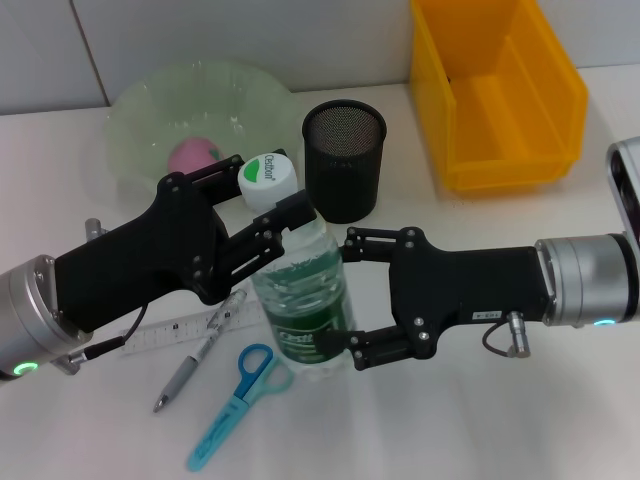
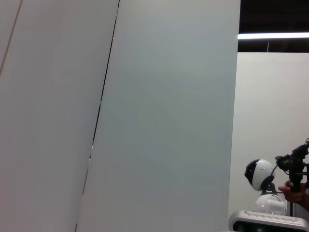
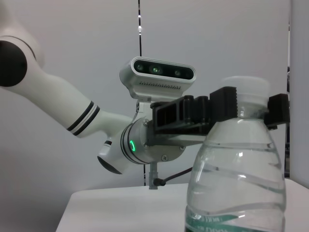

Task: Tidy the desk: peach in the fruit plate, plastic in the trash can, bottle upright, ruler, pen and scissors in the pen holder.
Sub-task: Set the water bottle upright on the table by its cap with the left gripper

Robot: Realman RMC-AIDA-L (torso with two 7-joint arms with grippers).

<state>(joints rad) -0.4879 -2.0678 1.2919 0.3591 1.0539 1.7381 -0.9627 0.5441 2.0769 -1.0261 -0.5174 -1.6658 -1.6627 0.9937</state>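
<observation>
A clear water bottle (image 1: 300, 290) with a green label and white cap is held upright in the air over mid-desk. My left gripper (image 1: 265, 190) is shut on its neck just under the cap. The right wrist view shows the bottle (image 3: 236, 169) with the left gripper (image 3: 251, 104) flanking that neck. My right gripper (image 1: 340, 292) is shut on the bottle's body from the right. A pink peach (image 1: 192, 155) lies in the green fruit plate (image 1: 150, 100). Ruler (image 1: 180, 333), pen (image 1: 195, 365) and blue scissors (image 1: 235, 405) lie on the desk in front. The black mesh pen holder (image 1: 344, 160) stands behind the bottle. Plastic is in view.
A yellow bin (image 1: 495, 95) stands at the back right. The left wrist view shows only a wall panel and a distant robot (image 2: 263, 186). My left arm (image 3: 96, 121) and its wrist camera fill the background of the right wrist view.
</observation>
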